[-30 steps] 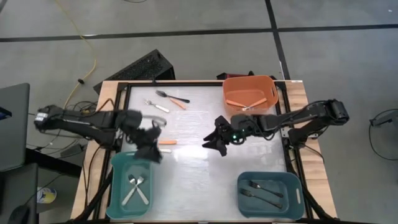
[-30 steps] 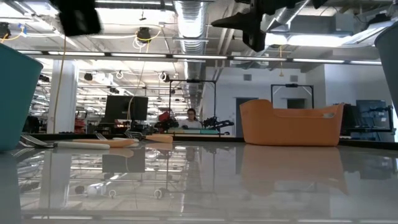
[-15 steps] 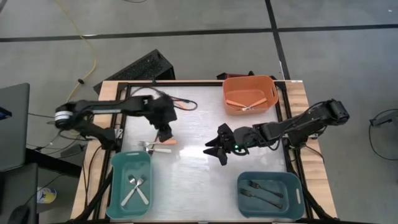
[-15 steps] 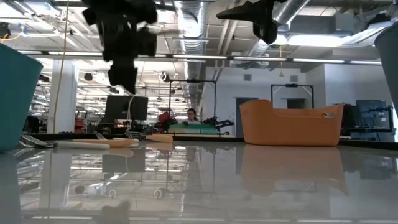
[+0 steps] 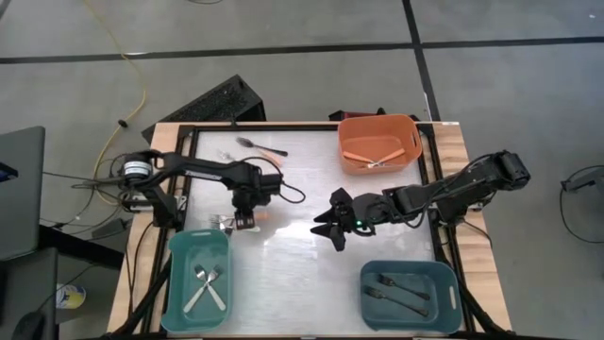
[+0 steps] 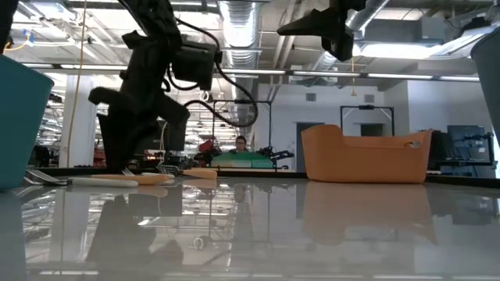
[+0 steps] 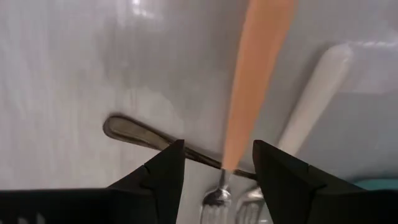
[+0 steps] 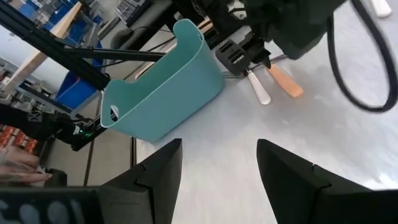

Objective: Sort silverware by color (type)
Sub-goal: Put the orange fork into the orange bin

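An orange-handled fork (image 7: 255,74) lies flat on the table beside a white-handled piece (image 7: 317,93), across an all-metal-looking piece (image 7: 137,130). All lie just beyond the left teal bin (image 5: 198,274). My left gripper (image 7: 217,146) is open and low over them (image 5: 243,221). Its fingers stand on either side of the fork's neck. My right gripper (image 5: 330,227) is open and empty, above the table's middle. It shows high up in the low view (image 6: 336,39). Three more pieces (image 5: 253,146) lie at the far left.
An orange bin (image 5: 379,142) with orange-handled pieces stands at the far right. A teal bin (image 5: 409,293) with dark-handled pieces stands at the near right. The left teal bin holds white-handled pieces. A black frame (image 5: 189,132) edges the table. A person (image 6: 241,148) sits in the room behind.
My left gripper has swung from over the left teal bin toward the far edge. It has then come back toward the near edge and down to table height, over the orange-handled fork. My right gripper has shifted slightly toward the near edge.
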`<state>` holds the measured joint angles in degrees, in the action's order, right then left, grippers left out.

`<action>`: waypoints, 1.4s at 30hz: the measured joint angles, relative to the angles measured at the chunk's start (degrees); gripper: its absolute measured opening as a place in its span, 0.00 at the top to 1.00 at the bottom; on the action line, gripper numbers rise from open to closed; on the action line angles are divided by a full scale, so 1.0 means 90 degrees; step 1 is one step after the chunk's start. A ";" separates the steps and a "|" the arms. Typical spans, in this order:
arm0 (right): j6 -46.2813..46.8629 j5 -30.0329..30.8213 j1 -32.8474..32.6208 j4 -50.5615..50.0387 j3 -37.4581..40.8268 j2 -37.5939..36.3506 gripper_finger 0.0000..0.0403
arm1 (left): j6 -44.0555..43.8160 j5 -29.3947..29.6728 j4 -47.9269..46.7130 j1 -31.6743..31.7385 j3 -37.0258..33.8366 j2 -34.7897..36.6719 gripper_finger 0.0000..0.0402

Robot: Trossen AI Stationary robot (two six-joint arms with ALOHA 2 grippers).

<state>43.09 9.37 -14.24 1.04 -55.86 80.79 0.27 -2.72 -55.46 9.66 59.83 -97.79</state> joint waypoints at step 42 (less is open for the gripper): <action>0.0051 -0.0029 -0.0075 -0.0044 0.0000 0.0000 0.43 | -0.0500 0.0900 0.1495 -0.0744 -0.0208 -0.0199 0.89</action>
<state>43.55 9.10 -14.92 0.64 -55.86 80.79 -4.23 5.37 -42.00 2.96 57.96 -99.58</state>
